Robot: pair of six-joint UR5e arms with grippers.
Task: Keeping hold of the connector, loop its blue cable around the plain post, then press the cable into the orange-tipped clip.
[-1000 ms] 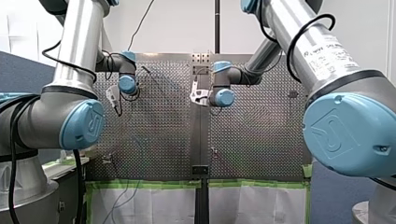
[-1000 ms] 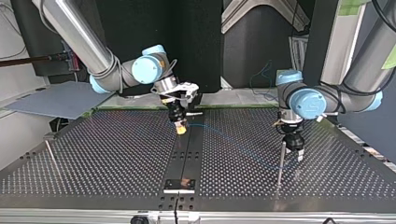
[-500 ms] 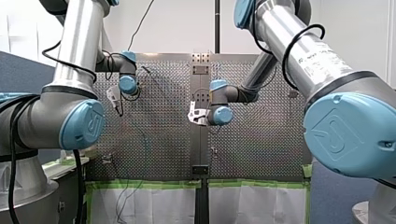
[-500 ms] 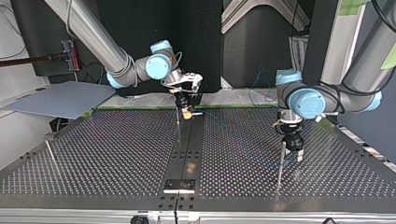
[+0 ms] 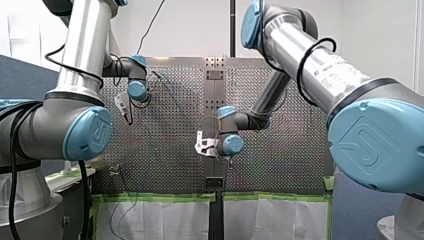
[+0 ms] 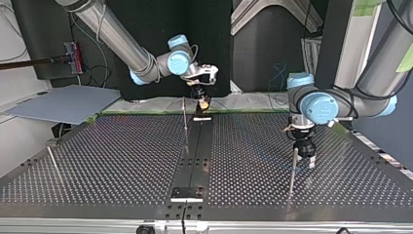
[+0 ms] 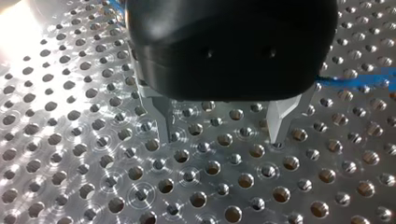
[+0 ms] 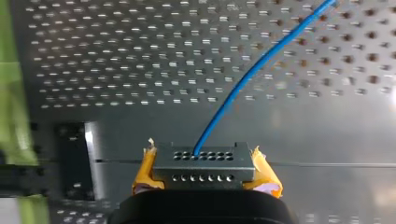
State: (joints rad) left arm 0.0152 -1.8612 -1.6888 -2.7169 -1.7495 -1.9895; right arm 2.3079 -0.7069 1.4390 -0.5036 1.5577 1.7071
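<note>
Right gripper [image 8: 201, 161] had the work in hand: its yellow pads [image 8: 262, 173] were pinched in on the two ends of a small grey connector [image 8: 201, 169] with two rows of little holes in its face. From the upper row a blue cable [image 8: 243, 80] ran out ahead of the gripper and swept away in a gentle curve over the perforated table [image 8: 116, 56].

Seen from across the table, that gripper hung at the far edge, over the end of the dark centre strip [image 6: 197, 151]. A thin metal post [image 6: 185, 124] stood upright just beside it, toward that view's left. I could not tell whether the cable touched the post, for the cable was too faint to follow there.

Left gripper [image 7: 220, 139] was well apart from the other, at the same view's right, low over the plate and close by a second upright post [image 6: 293, 168]. Its two metal fingers [image 7: 161, 121] stood apart with nothing but bare holes between them. A short stretch of the blue cable showed beside its black body, outside the fingers.
</note>
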